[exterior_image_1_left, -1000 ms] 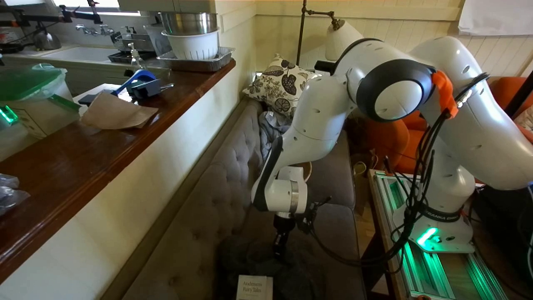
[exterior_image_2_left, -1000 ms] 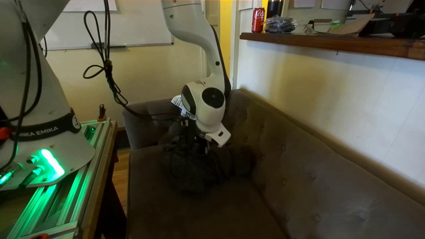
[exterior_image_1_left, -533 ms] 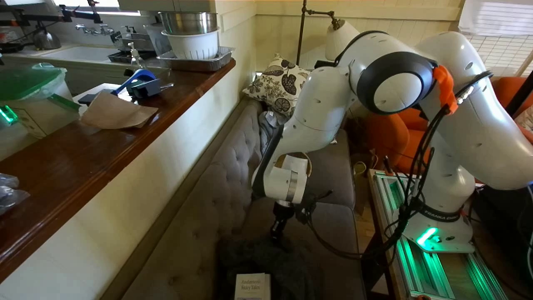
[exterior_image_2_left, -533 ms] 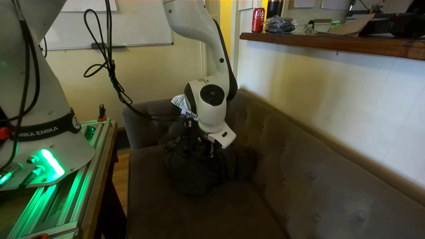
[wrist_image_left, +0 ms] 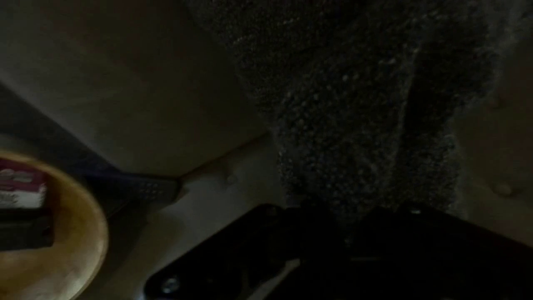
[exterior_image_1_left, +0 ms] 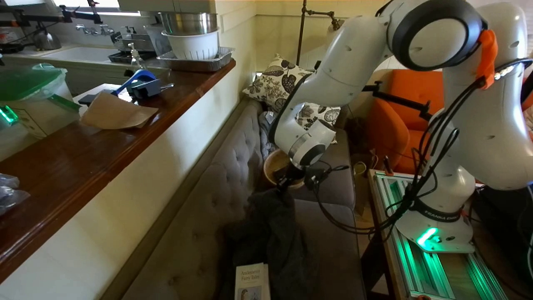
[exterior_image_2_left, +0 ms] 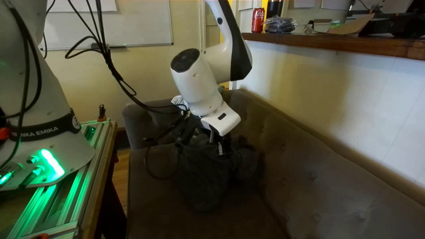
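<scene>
Pulled along the sofa (exterior_image_1_left: 208, 187) since the earlier frame, the dark blanket (exterior_image_1_left: 272, 225) now stretches, in an exterior view, from the seat up to the fingers (exterior_image_1_left: 285, 183), which have swung from low over the seat to just beside the round wooden bowl (exterior_image_1_left: 273, 160). They are clenched on one end of the blanket; whether they touch the bowl I cannot tell. Beyond the bowl leans a patterned pillow (exterior_image_1_left: 278, 81). By the blanket's opposite end lies a book (exterior_image_1_left: 251, 283) titled Andersen's Fairy Tales, more of its cover showing than before.

In an exterior view the blanket bunches beneath the tilted arm (exterior_image_2_left: 199, 88), its lower part over the sofa seat, and hides the fingertips. A red can (exterior_image_2_left: 258, 20) stands on the counter (exterior_image_2_left: 325, 42).

In the dim wrist view, a fold of the blanket is caught between the black fingers; the bowl sits off to one side, with a maroon-and-white packet (wrist_image_left: 21, 183) inside it
</scene>
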Motion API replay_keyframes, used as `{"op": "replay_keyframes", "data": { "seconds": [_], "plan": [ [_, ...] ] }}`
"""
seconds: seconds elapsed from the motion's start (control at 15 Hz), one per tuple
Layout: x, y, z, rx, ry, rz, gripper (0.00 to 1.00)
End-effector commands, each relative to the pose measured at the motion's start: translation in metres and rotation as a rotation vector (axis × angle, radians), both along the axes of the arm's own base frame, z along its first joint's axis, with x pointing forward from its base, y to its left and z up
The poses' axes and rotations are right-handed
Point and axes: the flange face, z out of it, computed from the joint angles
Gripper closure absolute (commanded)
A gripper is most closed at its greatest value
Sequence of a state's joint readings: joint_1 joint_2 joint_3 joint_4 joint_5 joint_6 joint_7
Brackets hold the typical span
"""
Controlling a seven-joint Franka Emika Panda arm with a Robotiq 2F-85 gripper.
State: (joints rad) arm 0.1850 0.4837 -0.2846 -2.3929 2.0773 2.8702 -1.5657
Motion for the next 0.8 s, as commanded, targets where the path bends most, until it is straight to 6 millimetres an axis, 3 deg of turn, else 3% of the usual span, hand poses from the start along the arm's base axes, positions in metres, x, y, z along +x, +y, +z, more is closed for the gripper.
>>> {"op": "replay_keyframes", "data": {
  "seconds": [0.0,0.07,0.2,0.33,0.4,0.73],
  "plan": [
    [-0.034,-0.021,0.056,-0.060,-0.090,-0.144,0.98],
    [-0.017,-0.015,0.024,-0.038,-0.037,-0.083,0.92],
    [-0.027,-0.024,0.039,-0.053,-0.069,-0.123,0.92],
    [-0.030,-0.025,0.043,-0.051,-0.075,-0.130,0.92],
    [-0.031,-0.024,0.043,-0.050,-0.073,-0.129,0.98],
    [-0.041,-0.071,0.038,-0.125,-0.051,-0.185,0.98]
  ]
}}
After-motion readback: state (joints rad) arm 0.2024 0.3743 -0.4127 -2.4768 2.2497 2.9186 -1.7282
